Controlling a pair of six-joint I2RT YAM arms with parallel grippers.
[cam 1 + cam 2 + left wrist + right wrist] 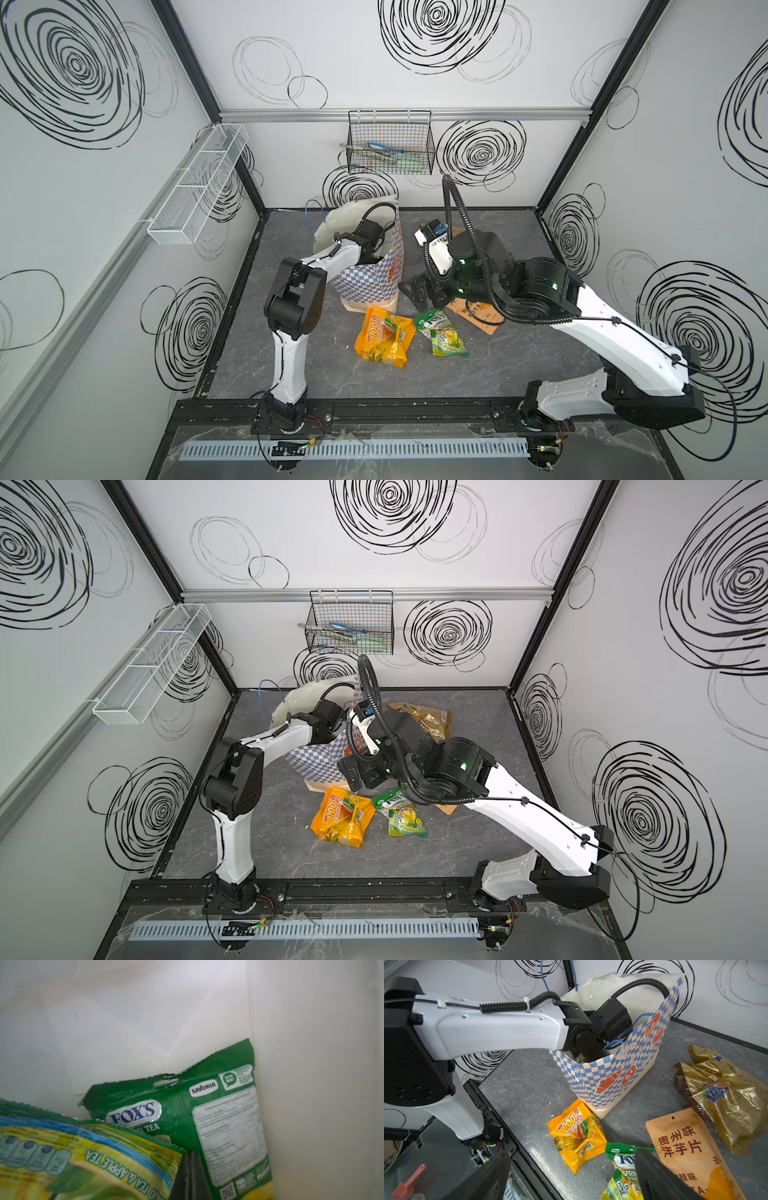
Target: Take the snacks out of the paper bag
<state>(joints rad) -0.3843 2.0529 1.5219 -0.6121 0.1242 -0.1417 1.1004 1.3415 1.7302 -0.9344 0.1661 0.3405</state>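
Note:
The paper bag (365, 282) (311, 762) (602, 1076) stands upright with my left arm reaching down into it. Inside, my left gripper (191, 1176) is shut, its fingers pressed together between a green FOX'S pack (207, 1115) and a green-yellow apple-tea pack (83, 1157); no pinched edge shows. On the table in front of the bag lie a yellow-orange "100" pack (384, 336) (577, 1136), a green-yellow pack (442, 336) (623, 1167) and an orange-tan pouch (685, 1151), with a gold-brown foil pack (428, 721) (720, 1093) to the right of the bag. My right gripper (415, 291) (572, 1155) hangs open above them, holding nothing.
A black wire basket (390, 145) hangs on the back wall and a white mesh tray (199, 187) on the left wall. The black rail (374, 411) with both arm bases runs along the table's front edge. A red scoop (411, 1180) lies beyond that rail.

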